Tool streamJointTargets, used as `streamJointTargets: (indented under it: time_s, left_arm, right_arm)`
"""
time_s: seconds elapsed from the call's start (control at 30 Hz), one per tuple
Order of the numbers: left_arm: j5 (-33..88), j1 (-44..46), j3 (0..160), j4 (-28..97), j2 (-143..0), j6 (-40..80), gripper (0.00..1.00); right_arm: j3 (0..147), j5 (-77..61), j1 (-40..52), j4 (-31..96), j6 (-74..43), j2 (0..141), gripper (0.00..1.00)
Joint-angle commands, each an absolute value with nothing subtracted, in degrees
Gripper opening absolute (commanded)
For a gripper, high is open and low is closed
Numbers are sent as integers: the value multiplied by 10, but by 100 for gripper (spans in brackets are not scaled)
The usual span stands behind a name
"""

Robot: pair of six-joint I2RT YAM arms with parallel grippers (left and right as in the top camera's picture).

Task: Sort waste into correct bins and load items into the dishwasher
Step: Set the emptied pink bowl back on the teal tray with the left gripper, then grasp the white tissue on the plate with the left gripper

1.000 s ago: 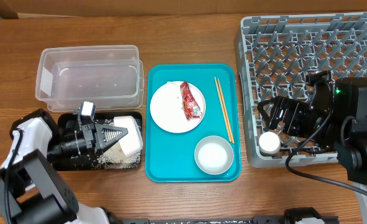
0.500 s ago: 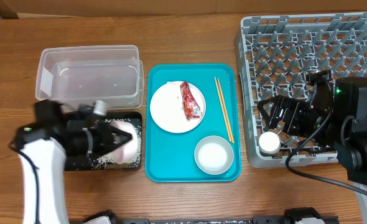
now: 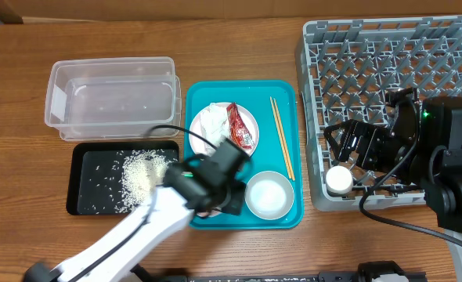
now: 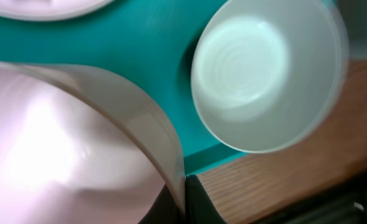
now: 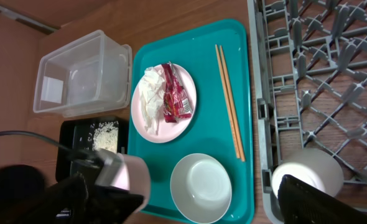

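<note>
My left gripper (image 3: 218,190) is shut on the rim of a pinkish bowl (image 4: 59,149) and holds it over the front left of the teal tray (image 3: 247,92), beside a white bowl (image 3: 268,196). A white plate (image 3: 207,145) carries a crumpled napkin (image 3: 213,119) and a red wrapper (image 3: 240,129). Chopsticks (image 3: 283,137) lie on the tray's right side. Rice (image 3: 141,172) lies in the black tray (image 3: 86,168). My right gripper (image 3: 348,149) is open over the grey dish rack (image 3: 388,55), just above a white cup (image 3: 340,180) in the rack's front left corner.
The clear plastic tub (image 3: 113,98) stands behind the black tray at the back left. The dish rack fills the right side of the wooden table. My left arm stretches from the front left diagonally across to the teal tray.
My left arm has swung right from over the black tray to the front of the teal tray, carrying the pinkish bowl. A heap of rice now shows in the black tray. The right arm is still.
</note>
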State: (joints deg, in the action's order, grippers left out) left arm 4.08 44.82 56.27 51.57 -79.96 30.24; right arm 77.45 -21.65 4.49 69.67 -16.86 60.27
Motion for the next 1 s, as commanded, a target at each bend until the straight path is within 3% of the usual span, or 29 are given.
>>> streamJointTargets:
  time_s: [0.0,0.1,0.13,0.17,0.2,0.33,0.4,0.63,0.97]
  left_arm:
    - [-65,475,553,516,-849,404,4]
    - [-69,472,553,513,-868,416,4]
    - [-68,470,553,508,-869,416,9]
    - [-65,468,554,506,-869,416,22]
    - [-60,467,558,505,-867,416,41]
    - [-62,465,608,527,-867,371,63]
    - [-86,456,649,540,-867,355,68]
    - [-148,369,711,464,-874,270,68]
    - [-70,267,711,377,-1003,225,71]
  right_arm:
    - [780,-220,44,695,-165,599,100]
    - [780,-220,44,695,-165,599,100]
    - [780,-220,44,695,-165,599,100]
    - [780,-220,44,695,-165,599,100]
    - [780,-220,44,695,-165,599,100]
    - [780,-220,44,694,-165,599,100]
    - [780,-220,44,692,-165,599,100]
    - [780,-220,44,691,-165,600,100]
    - [780,-220,44,693,-165,615,100]
